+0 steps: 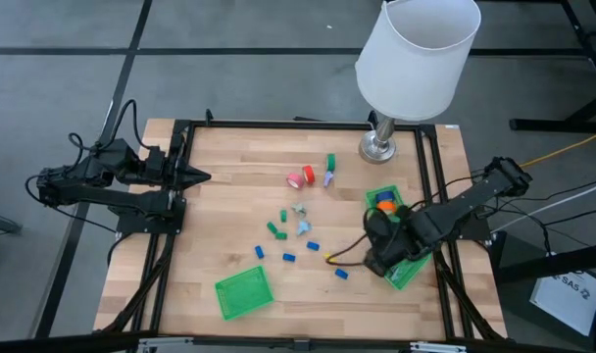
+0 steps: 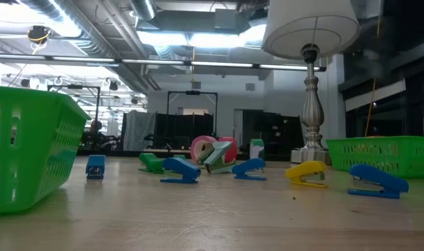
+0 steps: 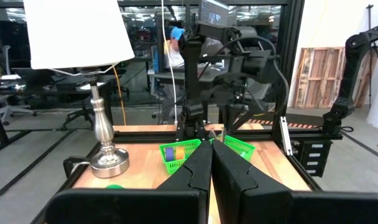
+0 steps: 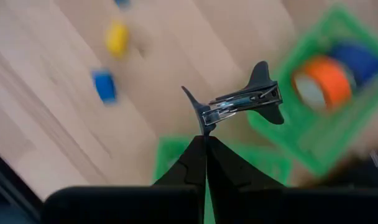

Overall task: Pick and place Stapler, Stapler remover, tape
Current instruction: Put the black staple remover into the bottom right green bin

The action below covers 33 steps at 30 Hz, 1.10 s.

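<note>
Two right gripper (image 4: 206, 138) fingers (image 4: 192, 163) pinching staple remover (image 4: 242, 102)

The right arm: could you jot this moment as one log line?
right hand: shut on staple remover, over green basket | basket holds orange tape | left hand: shut, parked at table's left edge

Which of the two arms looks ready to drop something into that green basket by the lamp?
The right. Its right gripper pinches a dark staple remover beside the green basket, while the left gripper waits shut at the table's left edge.
</note>
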### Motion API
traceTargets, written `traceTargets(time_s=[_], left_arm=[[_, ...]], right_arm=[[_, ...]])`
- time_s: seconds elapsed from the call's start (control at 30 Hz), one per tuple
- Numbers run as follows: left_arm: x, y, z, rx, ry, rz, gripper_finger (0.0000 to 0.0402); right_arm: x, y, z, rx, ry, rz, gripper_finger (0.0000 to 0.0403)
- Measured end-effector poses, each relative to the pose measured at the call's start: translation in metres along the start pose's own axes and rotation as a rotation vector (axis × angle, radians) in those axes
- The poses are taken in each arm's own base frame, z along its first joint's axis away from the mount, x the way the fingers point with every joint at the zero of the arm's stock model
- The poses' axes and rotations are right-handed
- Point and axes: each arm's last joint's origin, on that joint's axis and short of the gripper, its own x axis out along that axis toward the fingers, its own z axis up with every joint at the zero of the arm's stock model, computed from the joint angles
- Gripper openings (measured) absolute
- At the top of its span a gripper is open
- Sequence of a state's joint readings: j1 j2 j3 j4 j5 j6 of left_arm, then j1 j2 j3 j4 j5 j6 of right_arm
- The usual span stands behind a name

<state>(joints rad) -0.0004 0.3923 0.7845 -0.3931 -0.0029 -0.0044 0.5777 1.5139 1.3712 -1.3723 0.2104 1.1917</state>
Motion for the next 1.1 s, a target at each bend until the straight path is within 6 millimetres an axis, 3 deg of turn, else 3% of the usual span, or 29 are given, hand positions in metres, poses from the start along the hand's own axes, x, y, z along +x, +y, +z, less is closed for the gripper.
traceTargets(time_s=[0.17,0.37,0.93,1.1], left_arm=[[0.0,0.0,0.0,0.0,0.0,0.0,0.0006],[0.0,0.0,0.0,0.0,0.0,0.0,0.0006],[0.0,0.0,0.0,0.0,0.0,0.0,0.0006],[0.0,0.0,0.0,0.0,0.0,0.0,0.0006]], right_arm=[[-0.002,-0.005,-0.017,0.083,0.149,-0.061,0.0006],[-0.004,-0.002,-0.027,0.14,0.161,-0.072,0.0007],[0.004,0.006,-0.032,0.196,0.241,-0.107,0.0007],[0.019,0.006,-0.038,0.198,0.319,-0.121,0.0007]])
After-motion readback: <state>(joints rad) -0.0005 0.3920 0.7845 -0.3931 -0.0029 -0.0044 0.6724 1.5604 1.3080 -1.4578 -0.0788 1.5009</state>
